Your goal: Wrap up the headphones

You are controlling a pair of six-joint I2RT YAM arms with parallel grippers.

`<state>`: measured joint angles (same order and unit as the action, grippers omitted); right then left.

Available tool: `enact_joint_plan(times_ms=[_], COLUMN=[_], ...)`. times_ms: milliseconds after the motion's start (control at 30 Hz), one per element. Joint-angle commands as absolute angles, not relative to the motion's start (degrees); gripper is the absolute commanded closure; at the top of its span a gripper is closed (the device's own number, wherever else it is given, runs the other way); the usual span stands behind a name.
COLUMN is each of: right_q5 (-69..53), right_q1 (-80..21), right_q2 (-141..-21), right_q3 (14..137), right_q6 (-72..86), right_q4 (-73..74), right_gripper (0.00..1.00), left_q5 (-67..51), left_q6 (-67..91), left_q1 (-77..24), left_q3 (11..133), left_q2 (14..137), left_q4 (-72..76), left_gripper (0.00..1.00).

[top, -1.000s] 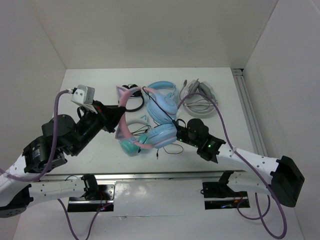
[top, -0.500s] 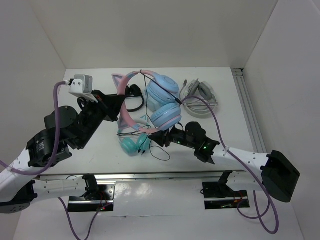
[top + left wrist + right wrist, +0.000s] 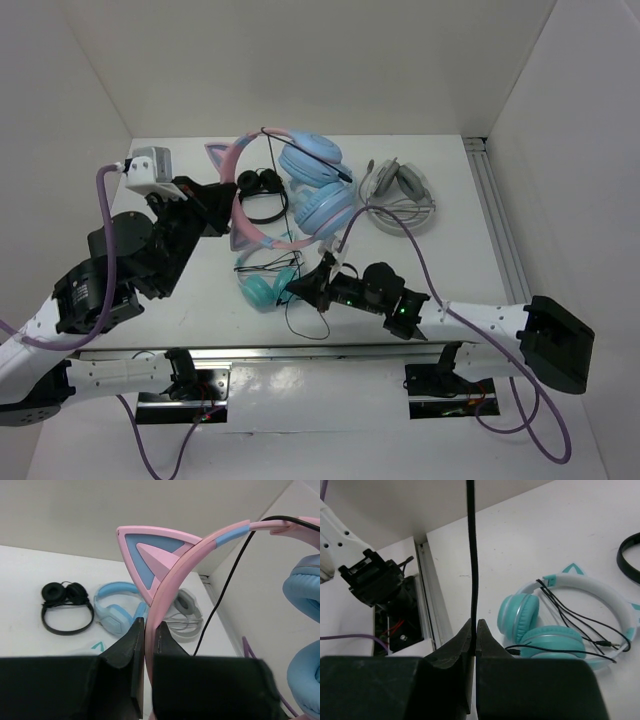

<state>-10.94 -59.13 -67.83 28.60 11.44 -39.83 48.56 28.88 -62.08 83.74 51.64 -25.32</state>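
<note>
Item: pink cat-ear headphones (image 3: 325, 207), light blue cups, held aloft just behind the teal cat-ear headphones (image 3: 262, 288). Headband clamped in left gripper (image 3: 148, 632). The right gripper (image 3: 474, 630), beside the teal pair, pinches the thin black cable (image 3: 471, 555).

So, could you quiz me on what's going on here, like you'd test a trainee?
1. True or false: the left hand is clamped on the pink headband.
2. What does the right hand pinch? A) the black cable B) an ear cup C) nothing
3. Fill in: the teal headphones lie loose on the ____.

Key: 1 true; 2 A; 3 table.
</note>
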Motion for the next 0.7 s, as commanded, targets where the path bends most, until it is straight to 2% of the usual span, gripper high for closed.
enact_joint_plan(times_ms=[0, 267, 500, 667], right_q5=[-3.19, 17.03, 29.50, 36.29], right_q1=[-63.97, -81.36, -90.77, -94.04], right_q2=[-66.28, -58.98, -61.00, -61.00], right_q3=[29.17, 33.56, 45.08, 52.37], right_q6=[10.46, 6.69, 3.87, 1.85], right_q4=[-39.21, -21.47, -4.15, 5.17], right_gripper=[1.00, 1.00, 1.00, 1.00], left_q5=[57.82, 72.41, 83.48, 85.34], left_q6=[31.65, 27.43, 23.74, 18.03], left_q1=[-62.23, -62.23, -62.23, -62.23], left_q3=[84.38, 79.64, 76.65, 74.09], left_q2=[50.45, 52.64, 57.65, 57.66], left_q4=[-18.28, -17.23, -19.16, -19.16], left_gripper=[1.00, 1.00, 1.00, 1.00])
